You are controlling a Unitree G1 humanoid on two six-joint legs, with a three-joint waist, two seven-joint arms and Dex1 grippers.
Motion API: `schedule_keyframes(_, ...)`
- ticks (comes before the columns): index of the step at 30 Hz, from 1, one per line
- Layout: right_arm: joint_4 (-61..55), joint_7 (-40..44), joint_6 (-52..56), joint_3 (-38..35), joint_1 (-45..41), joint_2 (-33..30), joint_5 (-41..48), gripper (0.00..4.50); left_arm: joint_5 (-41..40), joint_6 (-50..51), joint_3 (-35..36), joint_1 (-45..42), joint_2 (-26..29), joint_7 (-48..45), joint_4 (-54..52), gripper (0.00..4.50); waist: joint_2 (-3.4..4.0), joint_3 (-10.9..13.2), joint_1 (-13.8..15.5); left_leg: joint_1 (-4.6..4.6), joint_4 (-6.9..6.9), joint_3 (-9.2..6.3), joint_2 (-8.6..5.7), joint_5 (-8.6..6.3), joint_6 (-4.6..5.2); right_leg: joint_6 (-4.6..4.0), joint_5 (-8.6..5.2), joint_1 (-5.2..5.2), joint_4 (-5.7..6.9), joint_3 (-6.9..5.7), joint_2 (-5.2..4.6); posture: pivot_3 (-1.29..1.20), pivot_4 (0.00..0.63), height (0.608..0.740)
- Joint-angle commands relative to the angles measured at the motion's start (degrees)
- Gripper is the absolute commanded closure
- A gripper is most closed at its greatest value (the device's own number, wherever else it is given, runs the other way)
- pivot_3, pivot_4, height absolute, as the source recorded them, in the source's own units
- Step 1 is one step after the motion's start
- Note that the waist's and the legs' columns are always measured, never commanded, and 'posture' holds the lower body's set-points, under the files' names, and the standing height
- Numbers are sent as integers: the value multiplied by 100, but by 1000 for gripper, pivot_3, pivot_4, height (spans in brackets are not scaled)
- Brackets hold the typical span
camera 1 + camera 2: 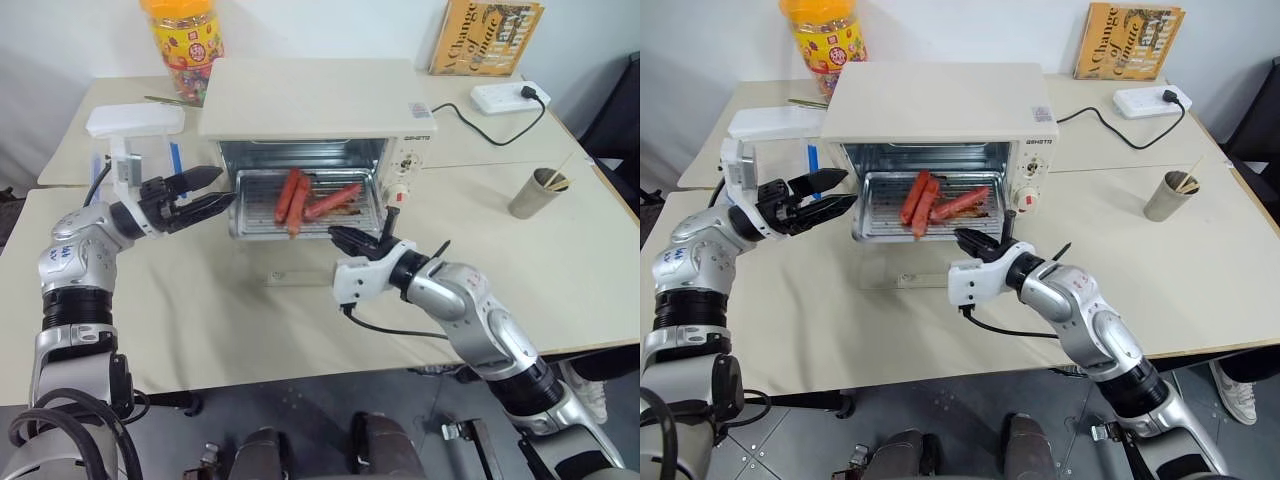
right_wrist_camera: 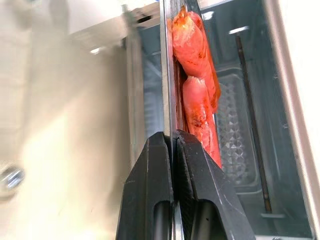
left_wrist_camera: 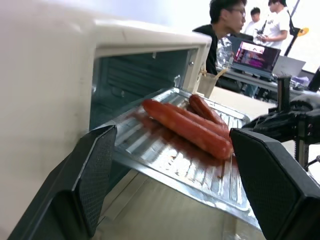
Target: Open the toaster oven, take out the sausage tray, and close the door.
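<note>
Partway out of the toaster oven (image 1: pixel 310 110), the sausage tray (image 1: pixel 300 215) jutted from the open front, its ridged silver floor carrying three reddish-orange sausages (image 1: pixel 312 198) that lay close together, two of them side by side and the third angled off toward the control side. Reddish smears marked the metal beneath them. The door (image 1: pixel 290 268) lay folded down flat on the table (image 1: pixel 200 300) in front of the oven, its clear glass hard to make out against the surface.

The right gripper (image 2: pixel 173 145) was clamped on the tray's front rim, both black fingers pressed tight against the thin metal edge, as the right wrist view showed plainly; in the head views it sat at the tray's front corner nearest the knobs. The left gripper (image 1: pixel 215 192) hovered just beside the tray's opposite end with its fingers spread apart and holding nothing; from the left wrist view the tray's near corner sat between the two pads without clear contact.

On the oven's right face were cream knobs and a red dot (image 1: pixel 398 188). Behind the left arm stood a clear plastic box (image 1: pixel 135 130) with a white lid. Farther back were a jar of colourful sweets (image 1: pixel 185 45), a book (image 1: pixel 485 35) leaning on the wall, and a white power strip (image 1: pixel 510 97) with a black cord. A paper cup (image 1: pixel 537 192) holding a stick stood well off to the right. People at a laptop appeared in the background of the left wrist view.
</note>
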Motion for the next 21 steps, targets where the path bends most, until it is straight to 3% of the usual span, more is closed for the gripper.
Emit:
schedule_keyframes(1,-456,-252,-435,-362,74,-184,59,4358,-401,533,341,291,108,255,-725,683,0,0,5,0,0,-1,0,0,0,0,0,0,0,0,0,0,150,740)
schedule_keyframes(4,-537,-189,-669,-375,258,-326,90,4358,-690,1468,341,690,159,559,-1389,683,-1,0,11,0,2,-2,0,0,0,0,0,0,0,4,-1,0,150,740)
schedule_keyframes(9,-607,-141,-853,-521,442,-438,110,4358,-1088,4214,197,1022,537,1697,-2118,683,-4,2,20,2,7,-10,2,0,0,0,0,3,1,10,0,0,150,740)
schedule_keyframes(12,-560,-166,-1037,-570,437,-491,155,4358,-1769,5497,702,890,194,2300,-2326,683,-5,3,82,3,13,-12,1,0,0,0,0,3,0,23,-1,0,150,740)
schedule_keyframes(20,-287,-162,-1595,-486,106,-404,313,4358,-2143,6453,1227,650,-526,3441,-2563,683,-6,3,130,8,33,-19,2,-1,1,0,-1,10,1,36,1,0,150,740)
schedule_keyframes(21,-248,-153,-1650,-480,81,-406,342,4358,-2165,6552,1294,605,-589,3555,-2554,861,-6,3,130,8,33,-18,2,-1,1,-1,-1,10,1,36,1,0,150,740)
